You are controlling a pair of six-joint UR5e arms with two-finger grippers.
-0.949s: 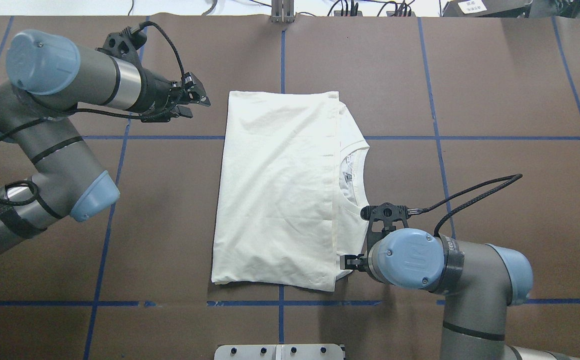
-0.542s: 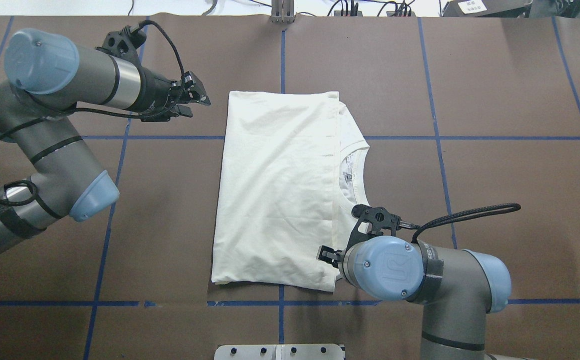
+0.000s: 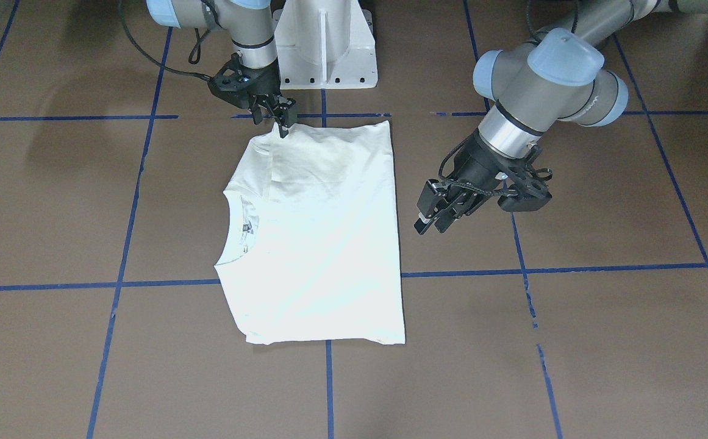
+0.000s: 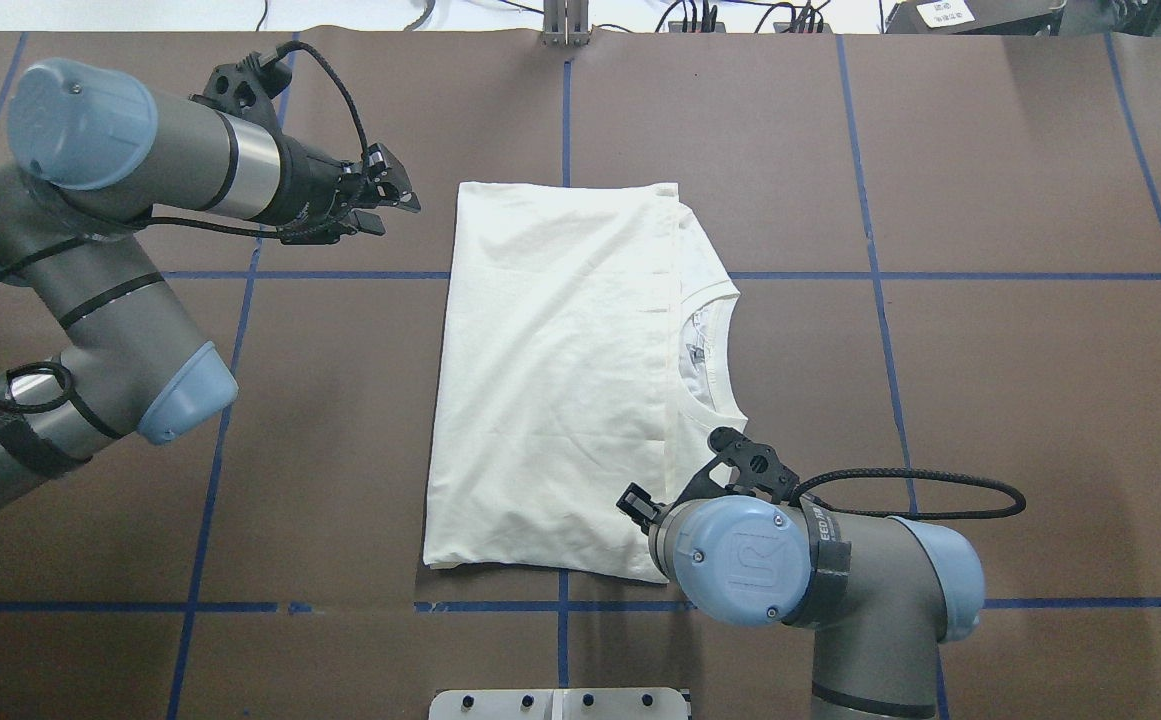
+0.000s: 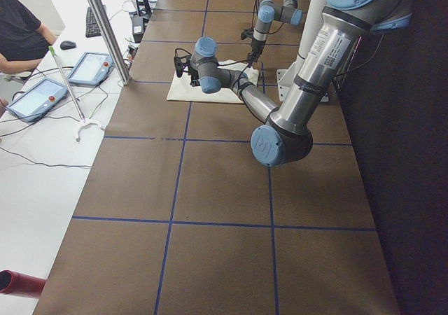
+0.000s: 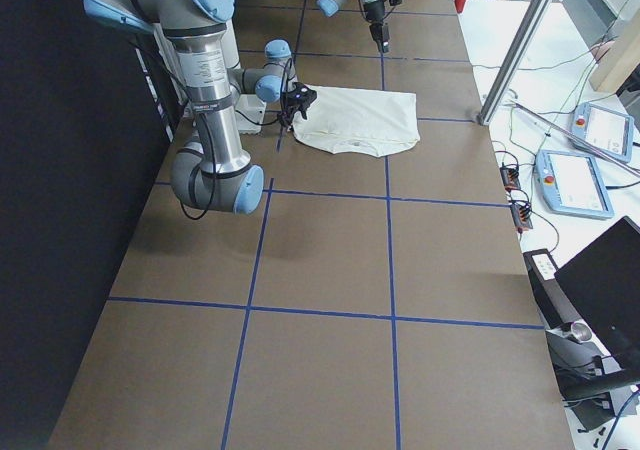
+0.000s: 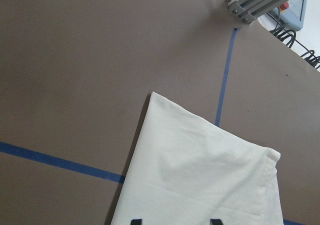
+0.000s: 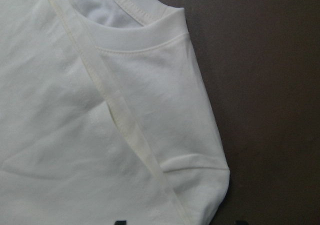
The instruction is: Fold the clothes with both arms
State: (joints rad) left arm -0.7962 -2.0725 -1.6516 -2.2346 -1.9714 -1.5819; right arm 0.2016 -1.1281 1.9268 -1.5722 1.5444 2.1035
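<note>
Pincer check: right pincer (image 3: 283, 127) released, tips spread at T-shirt (image 3: 323, 231) shoulder corner; left pincer (image 3: 429, 227) released, near opposite edge, above desk (image 3: 573, 335).

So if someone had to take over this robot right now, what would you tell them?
Left gripper: open, empty, hovering beside the shirt's far left corner, off the cloth.
Right gripper: open, empty, low over the near corner by the collar.
Shirt: flat on the table, print hidden.
Done: folded to a rectangle, hem lying just short of the collar.
Left: probably one more fold; nothing is gripped yet.
</note>
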